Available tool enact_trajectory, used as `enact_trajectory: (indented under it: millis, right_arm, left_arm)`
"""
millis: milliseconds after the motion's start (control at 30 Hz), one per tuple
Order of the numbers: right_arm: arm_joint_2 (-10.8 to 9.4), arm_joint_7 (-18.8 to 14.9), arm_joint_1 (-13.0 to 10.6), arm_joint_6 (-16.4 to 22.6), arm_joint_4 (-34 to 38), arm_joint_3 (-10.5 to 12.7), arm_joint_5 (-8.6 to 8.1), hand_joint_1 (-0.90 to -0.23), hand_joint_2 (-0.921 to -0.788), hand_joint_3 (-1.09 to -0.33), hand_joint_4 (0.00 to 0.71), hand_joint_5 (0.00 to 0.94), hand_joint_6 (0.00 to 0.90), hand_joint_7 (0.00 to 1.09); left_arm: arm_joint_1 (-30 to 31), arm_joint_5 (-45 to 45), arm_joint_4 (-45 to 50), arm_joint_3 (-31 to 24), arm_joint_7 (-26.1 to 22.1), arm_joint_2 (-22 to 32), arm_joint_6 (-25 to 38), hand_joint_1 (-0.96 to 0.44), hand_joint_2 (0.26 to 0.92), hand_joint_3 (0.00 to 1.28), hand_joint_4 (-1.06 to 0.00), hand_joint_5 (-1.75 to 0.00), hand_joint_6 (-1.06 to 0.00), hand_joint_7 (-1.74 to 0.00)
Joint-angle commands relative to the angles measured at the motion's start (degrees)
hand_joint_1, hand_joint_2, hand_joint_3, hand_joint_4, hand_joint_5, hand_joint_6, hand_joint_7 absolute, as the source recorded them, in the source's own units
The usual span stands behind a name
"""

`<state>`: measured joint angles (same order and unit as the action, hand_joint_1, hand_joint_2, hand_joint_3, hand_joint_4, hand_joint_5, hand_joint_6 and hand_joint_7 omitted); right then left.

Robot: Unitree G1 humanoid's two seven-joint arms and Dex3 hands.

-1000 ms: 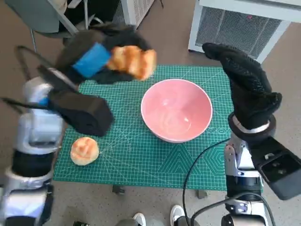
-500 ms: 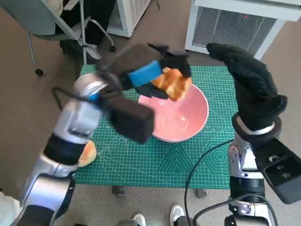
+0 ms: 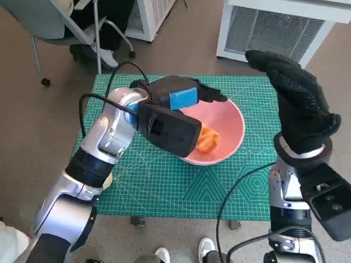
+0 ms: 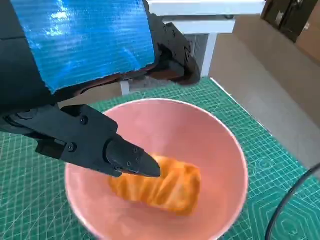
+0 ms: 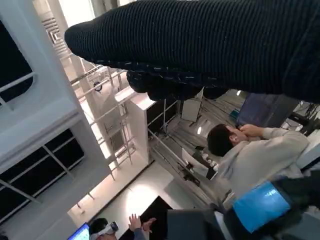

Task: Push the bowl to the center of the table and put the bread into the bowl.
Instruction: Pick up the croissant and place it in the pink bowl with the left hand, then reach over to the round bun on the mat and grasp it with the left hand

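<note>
— Where is the bread (image 4: 159, 184)?
— Lying in the pink bowl (image 3: 233, 125), which sits near the middle of the table (image 3: 164, 186), nearer its far edge.
— And the left hand (image 3: 184, 97)?
— Over the bowl, fingers (image 4: 131, 160) apart, holding nothing; one tip is well above the bread.
— The right hand (image 3: 299, 104)?
— Raised above the table's right edge, gloved fingers extended, gripping nothing.

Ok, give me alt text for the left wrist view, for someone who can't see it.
A golden bread lies inside a pink bowl on a green grid mat. The left hand, black with blue tape on its back, hangs over the bowl with fingers spread; one fingertip is above the bread, not touching it.
</note>
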<state>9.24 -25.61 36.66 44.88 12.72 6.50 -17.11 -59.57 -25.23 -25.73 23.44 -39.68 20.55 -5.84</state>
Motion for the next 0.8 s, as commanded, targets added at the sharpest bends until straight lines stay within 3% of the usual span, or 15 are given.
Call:
enact_trajectory:
  millis: [33, 400, 800]
  right_arm:
    - [0.6, 0.7, -1.6, -0.9, -0.6, -0.1, 1.30, -0.586, -0.921, -0.786, -0.001, 0.585, -0.001, 0.78]
    - [0.4, 1.5, -2.5, -1.4, -1.8, -0.3, 2.14, -0.603, -0.921, -0.784, -0.001, 0.584, -0.001, 0.78]
    - [0.4, 1.8, -2.4, -1.5, -1.5, -0.5, 2.17, -0.604, -0.921, -0.787, -0.001, 0.585, -0.001, 0.79]
  left_arm:
    - [3.6, 2.3, 5.8, -3.1, 0.4, 2.7, -1.5, -0.24, 0.851, 0.00, -0.02, 0.00, -0.24, 0.00]
    - [16.8, 12.9, 26.5, -16.3, -3.5, 14.2, -2.8, -0.25, 0.840, 0.00, -0.05, -0.01, -0.25, -0.01]
    - [36.8, 18.6, 37.7, -31.9, -5.5, 28.1, -4.0, -0.27, 0.851, 0.00, -0.15, -0.02, -0.32, -0.04]
